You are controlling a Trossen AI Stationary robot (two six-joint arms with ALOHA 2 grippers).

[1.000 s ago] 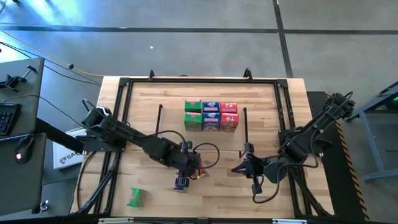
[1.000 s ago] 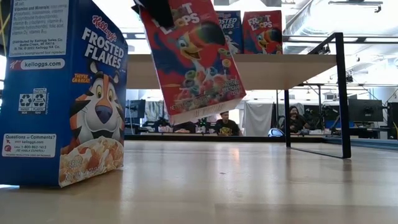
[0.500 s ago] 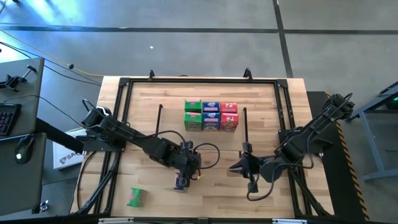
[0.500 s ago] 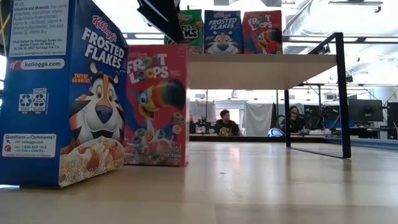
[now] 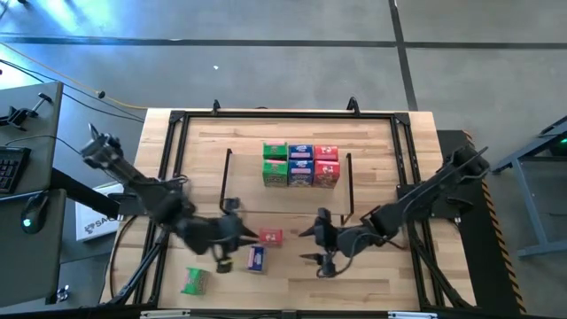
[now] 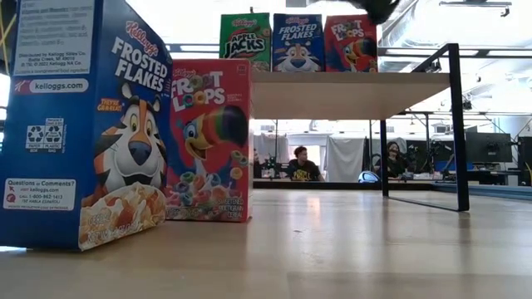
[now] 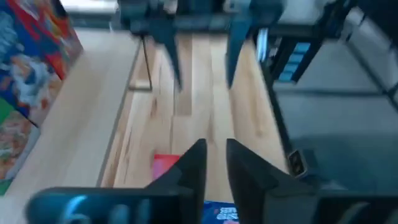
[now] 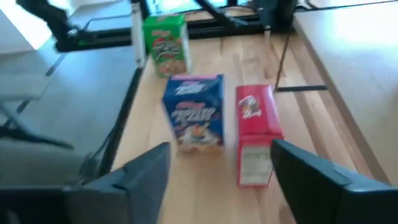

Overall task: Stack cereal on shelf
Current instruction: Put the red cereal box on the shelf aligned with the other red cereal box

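Six cereal boxes (image 5: 301,165) stand in two rows on the shelf (image 6: 349,93). Near the table's front, a red box (image 5: 270,237) and a blue box (image 5: 257,258) stand upright on their bases. A green box (image 5: 193,281) sits at the near left. My left gripper (image 5: 241,237) hovers left of the red box, its fingers (image 7: 193,165) a narrow gap apart with nothing between them. My right gripper (image 5: 308,245) is wide open to the right of the red box (image 8: 256,134), pointing at it and the blue box (image 8: 194,112) without touching either.
The shelf's thin black posts (image 5: 348,184) stand just beyond my right gripper. The table's black edge frame (image 5: 173,133) runs around the work area. Bare wood lies between the loose boxes and the shelf. People sit in the room behind the table (image 6: 301,164).
My left gripper has set the tilted red box down upright beside the blue box and let go. It has then drawn back up and toward the table's left edge. My right gripper has come down toward the red box and opened wide.
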